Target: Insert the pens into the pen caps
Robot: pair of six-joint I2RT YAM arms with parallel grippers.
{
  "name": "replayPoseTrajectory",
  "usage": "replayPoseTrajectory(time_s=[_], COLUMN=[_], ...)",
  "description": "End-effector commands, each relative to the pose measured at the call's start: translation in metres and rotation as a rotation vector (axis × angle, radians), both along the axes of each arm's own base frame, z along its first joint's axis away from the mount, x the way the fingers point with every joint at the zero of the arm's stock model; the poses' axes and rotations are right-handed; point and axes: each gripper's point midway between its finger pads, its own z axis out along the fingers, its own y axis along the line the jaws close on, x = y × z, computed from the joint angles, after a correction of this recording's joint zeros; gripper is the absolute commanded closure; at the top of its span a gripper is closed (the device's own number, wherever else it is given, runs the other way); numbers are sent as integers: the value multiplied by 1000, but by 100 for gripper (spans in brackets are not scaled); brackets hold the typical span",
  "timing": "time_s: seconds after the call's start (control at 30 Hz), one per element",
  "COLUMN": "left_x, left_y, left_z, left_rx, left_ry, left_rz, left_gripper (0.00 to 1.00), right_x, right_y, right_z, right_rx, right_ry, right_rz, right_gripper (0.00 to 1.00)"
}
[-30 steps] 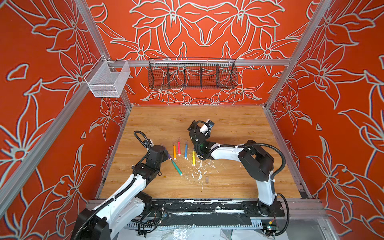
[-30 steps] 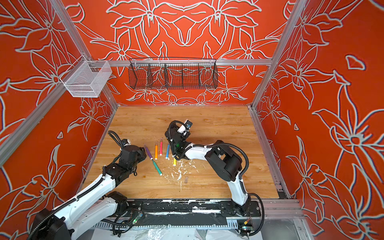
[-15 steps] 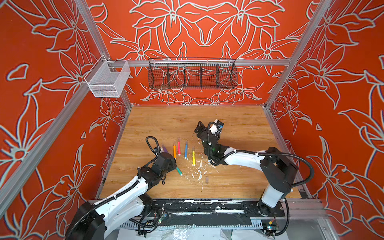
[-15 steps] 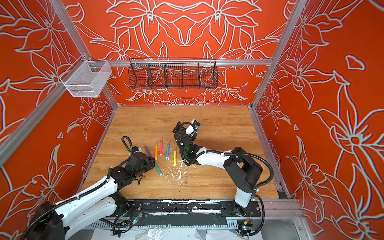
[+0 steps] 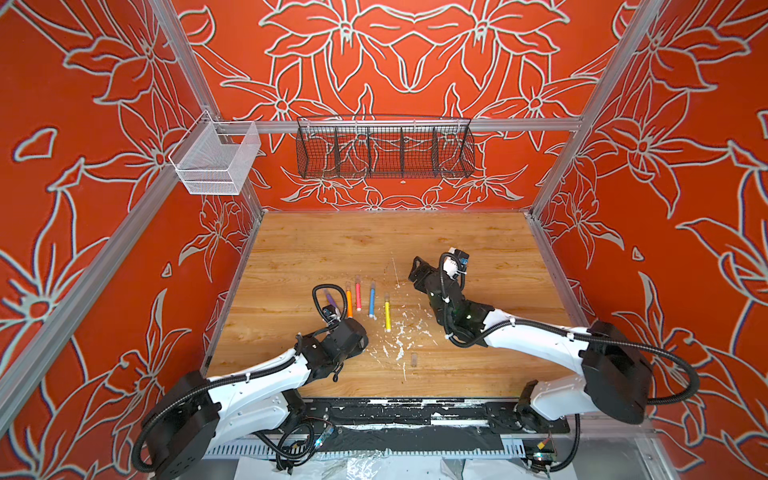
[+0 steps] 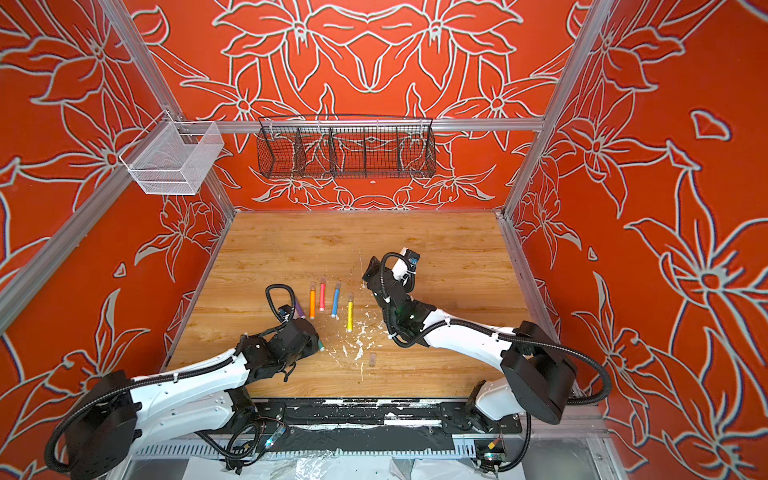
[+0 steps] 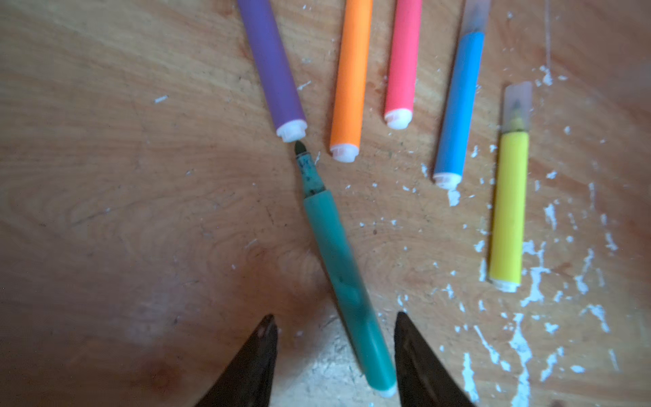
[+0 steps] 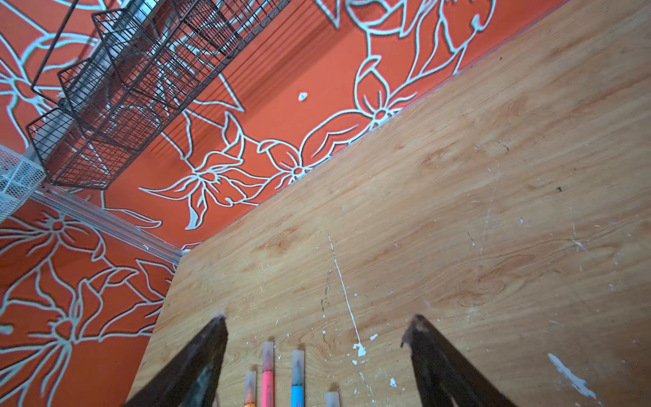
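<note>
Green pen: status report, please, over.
Left pincer open, straddling uncapped green pen. Right pincer open, empty. Loose cap lies apart; nothing in the way.

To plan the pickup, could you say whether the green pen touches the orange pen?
Apart: left wrist view shows table between green pen and orange pen.
</note>
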Motion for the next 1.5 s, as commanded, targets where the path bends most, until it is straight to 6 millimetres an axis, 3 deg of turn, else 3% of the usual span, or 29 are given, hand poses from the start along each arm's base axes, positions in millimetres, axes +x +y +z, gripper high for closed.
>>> replayPoseTrajectory(time_s=[0.0, 0.17, 0.33, 0.6, 1.03, 1.2, 1.37, 1.47], left_x=[4, 8, 8, 4, 2, 1, 1, -1], left_y=[0, -14, -19, -11, -10, -13, -15, -11], left_z=[-1, -7, -8, -16, -23, -24, -18, -6], left_rx=[25, 70, 121, 256, 372, 350, 317, 299], left_ry=[-1, 35, 52, 123, 172, 162, 139, 109], left_rz=[39, 5, 3, 24, 32, -1, -24, -32], left_gripper=[51, 59, 70, 80, 74, 89, 95, 98], right_x=[-11, -21, -34, -52, -50, -50, -51, -50], right_y=[-4, -6, -30, -53, -53, -56, -53, -40], right_z=[-10, -7, -4, 8, 1, -1, 0, 3], right_rx=[-24, -91, -149, -201, -275, -270, -272, -284], right_ry=[50, 73, 68, 28, 62, 71, 79, 68], right_rz=[35, 94, 79, 104, 119, 113, 130, 194], right_gripper=[18, 18, 15, 11, 10, 10, 11, 11])
